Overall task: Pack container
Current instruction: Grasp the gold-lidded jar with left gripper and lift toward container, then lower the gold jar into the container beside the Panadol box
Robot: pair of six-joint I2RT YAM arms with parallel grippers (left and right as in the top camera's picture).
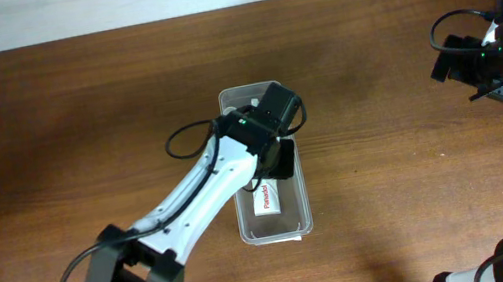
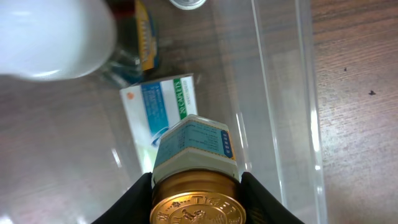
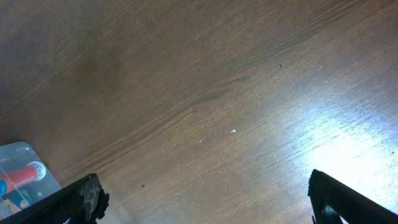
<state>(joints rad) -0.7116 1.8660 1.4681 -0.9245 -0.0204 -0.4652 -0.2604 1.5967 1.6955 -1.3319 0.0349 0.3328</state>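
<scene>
The clear plastic container (image 1: 305, 215) stands at the middle of the wooden table, long side running front to back. My left gripper (image 1: 279, 157) hangs over it, shut on a small jar with a gold embossed lid and a blue-white label (image 2: 196, 155). The jar is held above the container floor (image 2: 280, 93). A white-and-blue cardboard box (image 2: 158, 106) lies flat in the container below the jar; it also shows in the overhead view (image 1: 267, 197). A white rounded bottle (image 2: 53, 37) sits at the container's other end. My right gripper (image 1: 482, 59) is open and empty at the far right.
A small yellow-labelled item (image 2: 144, 37) lies next to the white bottle. In the right wrist view the container's corner (image 3: 22, 180) shows at the lower left with a red-and-white item inside. Bare wood surrounds the container.
</scene>
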